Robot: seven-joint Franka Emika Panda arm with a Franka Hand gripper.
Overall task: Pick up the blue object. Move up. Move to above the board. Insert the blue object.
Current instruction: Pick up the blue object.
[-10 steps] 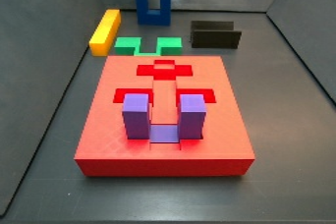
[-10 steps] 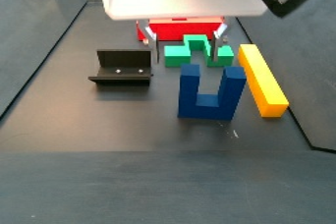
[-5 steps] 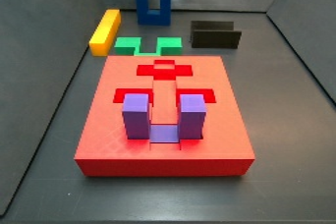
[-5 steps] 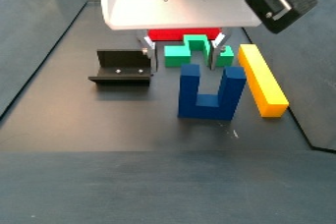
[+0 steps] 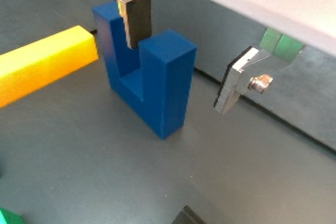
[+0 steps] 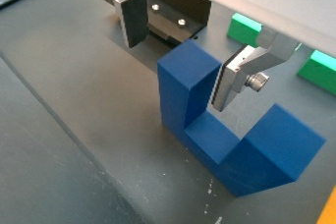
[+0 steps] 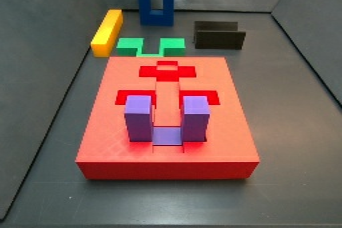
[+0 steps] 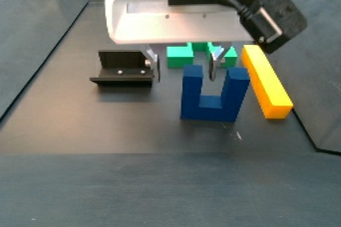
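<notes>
Wrist view, one blue object [image 5: 147, 71], two prongs, pincer [image 5: 187, 49] open astride one.

The robot's two-finger tool [image 8: 185, 65] hangs low over the bench, pointing straight down, its jaws spread wide apart. Its flat silver fingers [image 6: 246, 79] with dark pads [image 5: 137, 17] grip nothing in both wrist views.
</notes>
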